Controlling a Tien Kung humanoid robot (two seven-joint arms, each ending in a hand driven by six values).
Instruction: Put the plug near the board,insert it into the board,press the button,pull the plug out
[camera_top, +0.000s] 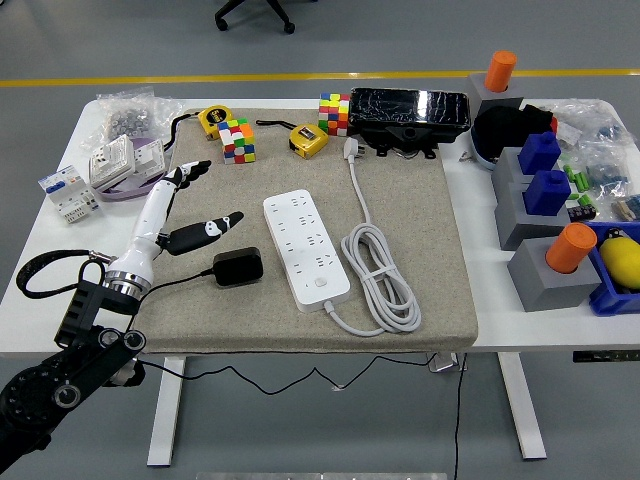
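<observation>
Plug (238, 268) first: it is a black, rounded block lying flat on the mat, just right of your left hand (178, 212) and clear of it, with its thin black lead trailing left toward the wrist. Your fingers (190, 171) are spread wide and straight, holding nothing; they point to the far side near the mat's left edge, while the thumb (212, 229) sticks out to the right, its tip above and just left of the plug (whether it grazes the lead, you cannot tell from here). The hand has a white glossy shell with black tips, and the black arm behind it is cut off at the near-left corner. Your right arm does not show.

To the right of the plug sits the board (305, 248), one long white plastic power strip laid at a slant, its round button (319, 282) at the near end. Its own grey cable (382, 282) lies coiled to the right, running up to a white plug head (351, 149) at the far side. All of this rests on a coarse beige fabric mat (440, 250) over the white table (480, 300).

Along the far edge you have two multicoloured cubes (237, 139), two yellow tape measures (308, 138) and one black crinkly wrapped box (410, 110). On the right stand grey blocks (540, 275) carrying two orange cylinders (570, 247) and two blue pieces (547, 190); the small bagged parts there are too fine to make out.
</observation>
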